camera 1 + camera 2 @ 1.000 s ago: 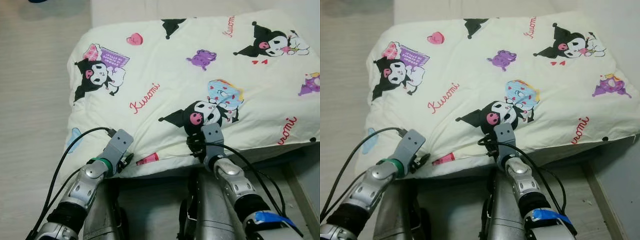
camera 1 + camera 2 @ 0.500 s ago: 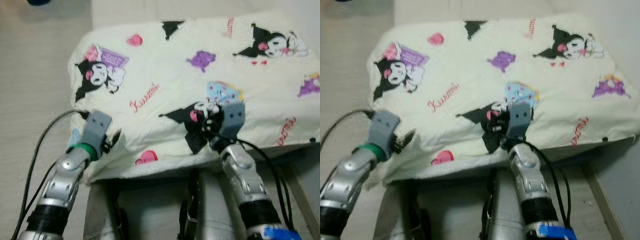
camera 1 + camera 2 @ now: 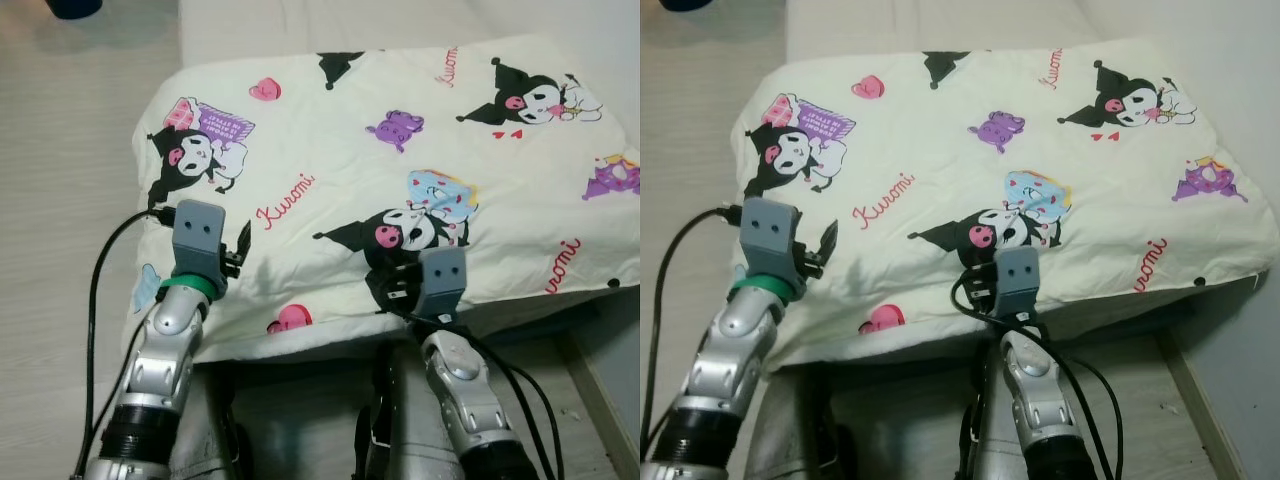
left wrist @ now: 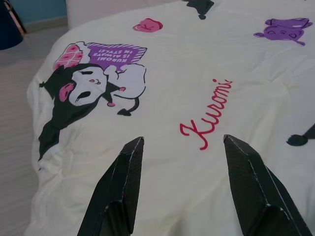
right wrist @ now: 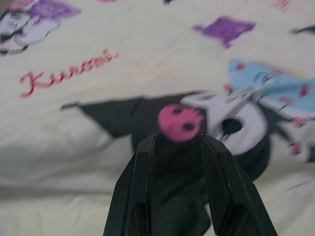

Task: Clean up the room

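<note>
A cream pillow (image 3: pixel 340 150) printed with black cartoon figures and red script lies in front of me. My left gripper (image 3: pixel 238 250) hovers open just above its front left part, and the wrist view shows its fingers (image 4: pixel 123 177) spread over the print with nothing between them. At the front edge, my right gripper (image 3: pixel 392 285) is at the black figure with the pink skull. Its fingers (image 5: pixel 142 182) stand close together, with nothing between them, only the flat black print seen beyond.
Light wooden floor (image 3: pixel 60 200) lies to the left, with a dark blue object (image 3: pixel 72 8) at the far left corner. A white surface (image 3: pixel 260 30) lies behind the pillow. My silver legs (image 3: pixel 410 430) stand under the front edge. A pale ledge (image 3: pixel 600 390) runs along the right.
The left gripper has let go of the pillow's front edge and risen over its top, now open. The right gripper lifted the fabric and is now higher than before.
</note>
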Robot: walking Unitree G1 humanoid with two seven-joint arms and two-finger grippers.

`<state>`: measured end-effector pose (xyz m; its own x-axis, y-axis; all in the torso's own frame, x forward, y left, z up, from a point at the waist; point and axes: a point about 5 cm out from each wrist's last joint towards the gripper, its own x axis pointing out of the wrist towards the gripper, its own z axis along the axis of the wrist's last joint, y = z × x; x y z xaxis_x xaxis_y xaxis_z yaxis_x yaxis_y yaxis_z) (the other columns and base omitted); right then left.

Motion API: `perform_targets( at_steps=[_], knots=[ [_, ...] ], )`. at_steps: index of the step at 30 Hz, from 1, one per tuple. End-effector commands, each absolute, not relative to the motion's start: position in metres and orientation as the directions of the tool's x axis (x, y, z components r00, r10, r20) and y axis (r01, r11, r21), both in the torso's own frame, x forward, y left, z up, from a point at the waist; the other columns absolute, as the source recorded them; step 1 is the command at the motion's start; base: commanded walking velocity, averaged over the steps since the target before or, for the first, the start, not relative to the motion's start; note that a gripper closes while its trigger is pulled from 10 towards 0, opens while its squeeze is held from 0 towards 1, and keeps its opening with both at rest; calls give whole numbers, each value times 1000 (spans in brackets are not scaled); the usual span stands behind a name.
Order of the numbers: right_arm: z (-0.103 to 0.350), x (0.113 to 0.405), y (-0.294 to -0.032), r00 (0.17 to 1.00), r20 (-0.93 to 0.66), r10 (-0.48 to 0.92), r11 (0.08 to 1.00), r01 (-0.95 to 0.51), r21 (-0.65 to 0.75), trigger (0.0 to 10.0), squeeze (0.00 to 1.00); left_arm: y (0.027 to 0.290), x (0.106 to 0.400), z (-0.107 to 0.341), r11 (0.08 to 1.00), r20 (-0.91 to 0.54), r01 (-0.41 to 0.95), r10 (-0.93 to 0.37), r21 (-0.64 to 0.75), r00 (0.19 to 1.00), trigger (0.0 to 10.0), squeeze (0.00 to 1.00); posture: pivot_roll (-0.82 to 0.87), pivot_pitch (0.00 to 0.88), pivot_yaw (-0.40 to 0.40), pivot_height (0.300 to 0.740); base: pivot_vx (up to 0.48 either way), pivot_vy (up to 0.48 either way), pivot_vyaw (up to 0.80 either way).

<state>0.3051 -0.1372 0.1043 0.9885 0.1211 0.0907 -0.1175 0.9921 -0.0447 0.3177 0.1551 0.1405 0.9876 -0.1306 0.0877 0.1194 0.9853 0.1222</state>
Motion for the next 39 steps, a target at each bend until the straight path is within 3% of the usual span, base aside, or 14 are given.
perform_targets(
  at_steps=[1, 14, 33, 39],
  knots=[
    [99, 301, -142, 992, 80, 96, 995, -94, -31, 10000, 0, 154, 315, 140, 985, 103, 105, -119, 138, 988, 10000, 0, -3, 143, 7, 564, 0, 0, 0],
    [89, 298, -144, 994, 71, 82, 996, -80, -31, 10000, 0, 153, 312, 126, 983, 85, 63, -78, 173, 993, 10000, 0, -3, 127, 1, 598, 0, 0, 0],
    [83, 297, -143, 996, 54, 70, 997, -68, -31, 10000, 0, 140, 310, 118, 971, 63, 147, -162, 191, 985, 10000, 0, -3, 125, 12, 658, 0, 0, 0],
    [79, 294, -142, 996, 45, 72, 997, -70, -28, 10000, 0, 140, 308, 115, 974, 63, 110, -125, 199, 990, 10000, 0, -4, 126, 16, 683, 0, 0, 0]
  ],
)
